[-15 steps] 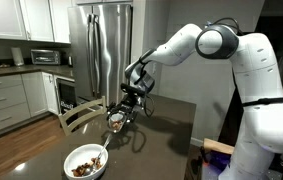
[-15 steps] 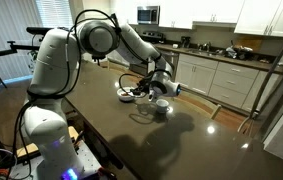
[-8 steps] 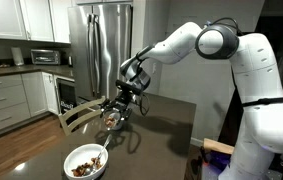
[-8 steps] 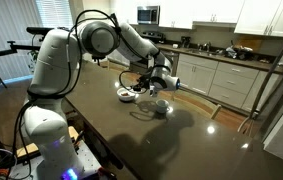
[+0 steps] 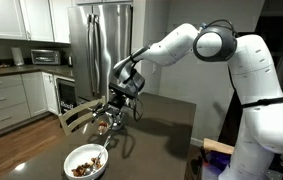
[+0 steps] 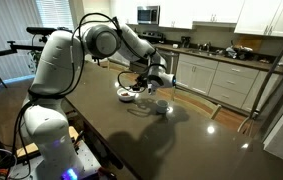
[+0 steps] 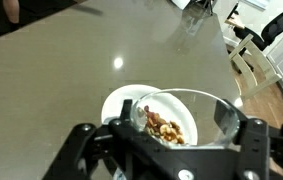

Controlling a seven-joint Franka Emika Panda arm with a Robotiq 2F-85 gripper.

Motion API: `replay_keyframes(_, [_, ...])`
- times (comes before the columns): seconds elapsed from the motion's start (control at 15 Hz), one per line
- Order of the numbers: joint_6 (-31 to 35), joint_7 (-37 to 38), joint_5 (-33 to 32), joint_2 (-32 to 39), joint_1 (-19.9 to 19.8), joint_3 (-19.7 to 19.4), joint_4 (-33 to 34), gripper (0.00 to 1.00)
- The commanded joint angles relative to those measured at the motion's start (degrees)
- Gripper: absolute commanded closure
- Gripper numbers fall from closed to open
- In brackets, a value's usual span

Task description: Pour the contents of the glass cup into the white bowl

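My gripper (image 5: pixel 108 113) is shut on the glass cup (image 5: pixel 105 120) and holds it in the air above the dark table. In the wrist view the clear cup (image 7: pixel 196 108) sits between my two fingers (image 7: pixel 135 116), with brown nut-like bits (image 7: pixel 165 128) showing in it. The white bowl (image 5: pixel 85 162) stands near the table's front corner with brown food bits inside. In the wrist view the bowl's rim (image 7: pixel 119 100) lies below and partly behind the cup. In an exterior view the gripper (image 6: pixel 150 87) holds the cup right beside the bowl (image 6: pixel 129 96).
The dark table (image 5: pixel 156 135) carries the bowl near its edge. A wooden chair back (image 5: pixel 76 115) stands at the table's side, and another chair (image 6: pixel 226 100) is at the far side. A steel fridge (image 5: pixel 101 50) and kitchen counters (image 6: pixel 221 60) lie behind.
My gripper has carried the glass cup across the table toward the white bowl, and stays shut on it. The bowl has not moved.
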Motion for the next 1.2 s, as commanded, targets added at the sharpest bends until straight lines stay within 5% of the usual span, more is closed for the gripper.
replay_keyframes(0.0, [3.47, -2.86, -0.82, 0.42, 1.25, 1.18, 0.47, 0.41])
replay_keyframes(0.73, [19.62, -12.64, -2.49, -0.58, 4.96, 4.20, -1.99, 0.41])
replay_keyframes(1.13, [20.04, -12.79, -2.29, -0.87, 4.43, 5.24, -2.03, 0.41])
